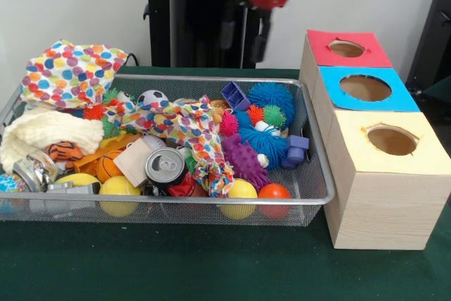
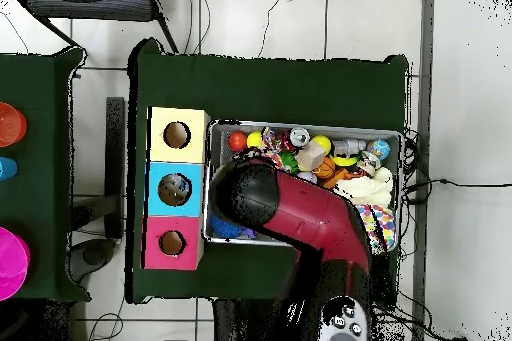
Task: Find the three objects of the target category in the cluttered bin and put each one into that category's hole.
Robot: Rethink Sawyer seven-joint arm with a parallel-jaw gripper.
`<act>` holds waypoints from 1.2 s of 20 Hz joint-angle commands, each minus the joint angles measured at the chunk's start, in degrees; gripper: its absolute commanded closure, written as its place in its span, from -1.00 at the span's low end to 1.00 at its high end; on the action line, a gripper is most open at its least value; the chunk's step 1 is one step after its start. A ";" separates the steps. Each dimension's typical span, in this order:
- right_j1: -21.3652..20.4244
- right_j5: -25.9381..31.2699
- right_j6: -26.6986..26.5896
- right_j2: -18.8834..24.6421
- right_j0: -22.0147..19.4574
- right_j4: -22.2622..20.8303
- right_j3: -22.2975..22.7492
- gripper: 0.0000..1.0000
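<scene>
The silver wire-mesh bin [image 1: 315, 147] sits on the green table, full of mixed toys: blue spiky balls [image 1: 271, 95], a purple spiky toy [image 1: 243, 160], a small soccer ball [image 1: 152, 98], a drink can [image 1: 165, 167], yellow balls [image 1: 118, 188] and spotted cloths [image 1: 70, 72]. The red-topped box's hole [image 1: 347, 48] is the farthest of the three holes; in the overhead view the red-topped box's hole [image 2: 172, 243] lies left of the bin [image 2: 300, 127]. My red arm [image 2: 300, 217] hangs high over the bin's box-side end. The gripper [image 1: 245, 37] shows only as dark shapes under the arm, well above the toys.
The blue-topped box's hole [image 1: 365, 88] and the yellow-topped box's hole [image 1: 392, 140] stand in a row with the red one, right of the bin. The black pedestal [image 1: 183, 26] stands behind the bin. A second green table with an orange thing and a pink thing [image 2: 10, 262] is at the overhead's left edge.
</scene>
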 commanded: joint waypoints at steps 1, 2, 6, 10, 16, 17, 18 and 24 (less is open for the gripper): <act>2.05 -3.43 -10.80 10.40 -6.26 -8.35 4.31 -1.00; 1.99 -3.46 -10.61 10.77 -6.78 -9.20 4.14 -1.00; 2.45 -2.79 -11.94 12.78 -10.77 -13.20 1.96 -1.00; 3.37 -3.16 -13.21 16.05 -14.73 -16.59 -0.10 -1.00; 6.00 -2.03 -15.71 20.87 -20.51 -22.17 -5.94 -1.00; 6.67 -1.14 -16.55 21.77 -21.49 -23.07 -7.46 -1.00; 7.20 -0.91 -16.64 22.51 -22.17 -23.82 -8.22 -1.00; 12.20 -2.82 -15.12 27.13 -26.15 -27.36 -10.81 -1.00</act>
